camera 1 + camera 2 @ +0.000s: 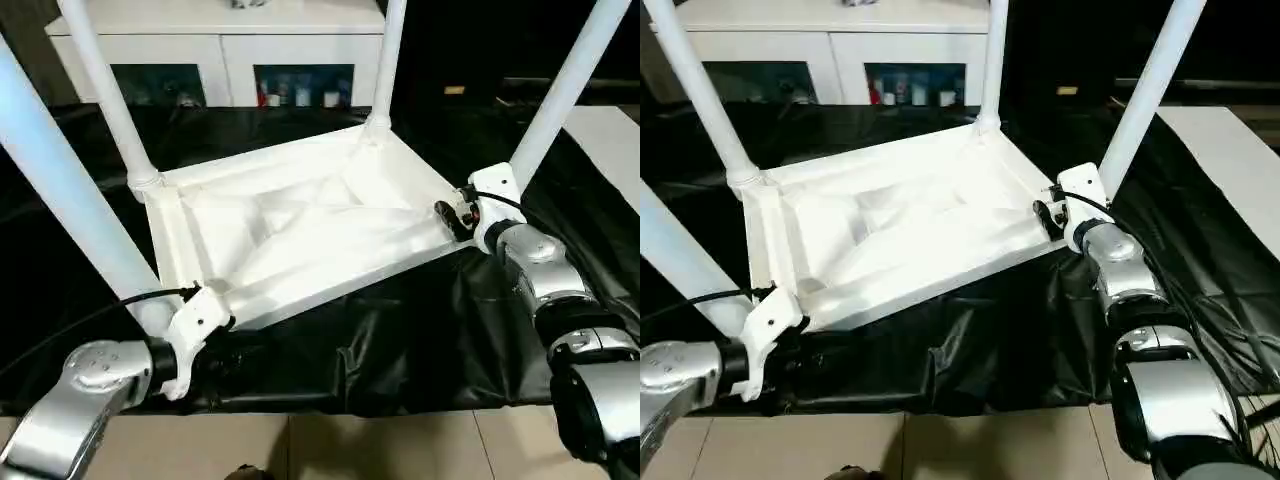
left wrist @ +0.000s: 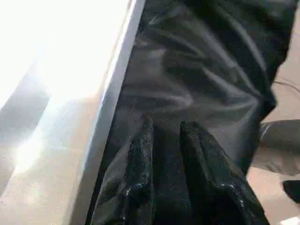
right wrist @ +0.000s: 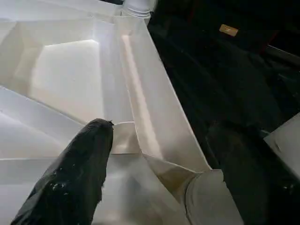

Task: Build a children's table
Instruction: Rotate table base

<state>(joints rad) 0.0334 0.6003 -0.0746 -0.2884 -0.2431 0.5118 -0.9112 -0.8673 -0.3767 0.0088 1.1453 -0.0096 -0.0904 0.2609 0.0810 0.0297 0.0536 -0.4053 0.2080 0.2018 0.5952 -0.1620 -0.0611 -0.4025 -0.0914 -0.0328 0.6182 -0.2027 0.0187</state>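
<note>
The children's table lies upside down on a black sheet, so its four legs point up from the corners. The right gripper is spread wide over the near right rim, probably to steady it. The left gripper is narrow, holding nothing, beside the near left corner.

Upturned table top on black sheet, four legs up; cabinet behind.
</note>
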